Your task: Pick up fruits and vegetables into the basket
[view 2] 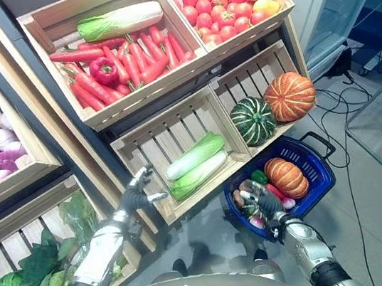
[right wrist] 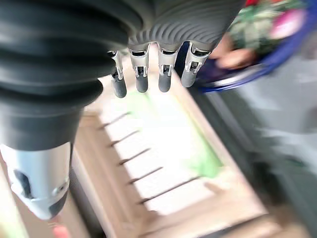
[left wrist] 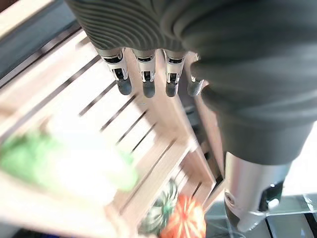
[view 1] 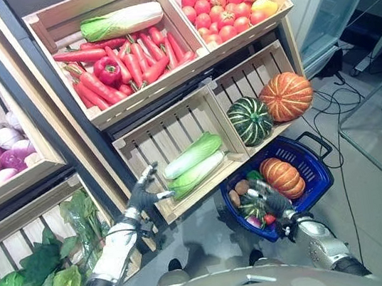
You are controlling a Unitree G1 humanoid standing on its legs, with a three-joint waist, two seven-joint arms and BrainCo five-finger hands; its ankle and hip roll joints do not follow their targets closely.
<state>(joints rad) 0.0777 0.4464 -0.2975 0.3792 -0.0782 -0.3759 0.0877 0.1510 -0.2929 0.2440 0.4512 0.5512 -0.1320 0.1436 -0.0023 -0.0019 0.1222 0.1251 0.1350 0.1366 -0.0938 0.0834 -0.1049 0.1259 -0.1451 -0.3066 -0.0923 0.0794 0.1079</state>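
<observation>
- Left hand (view 1: 142,193) raised at front rail of wooden crate (view 1: 144,141), fingers straight, empty; two napa cabbages (view 1: 194,164) lying just beside.
- Right hand (view 1: 270,201) over near rim of blue basket (view 1: 311,168), fingers relaxed, gripping nothing.
- Basket on floor, already loaded: small orange pumpkin (view 1: 282,176), mixed produce.
- No legible writing anywhere.

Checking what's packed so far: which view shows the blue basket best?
The right eye view: the basket shows whole, with handle and contents. The left eye view is nearly as good. The right wrist view catches a blurred rim; the left wrist view, none.
</observation>
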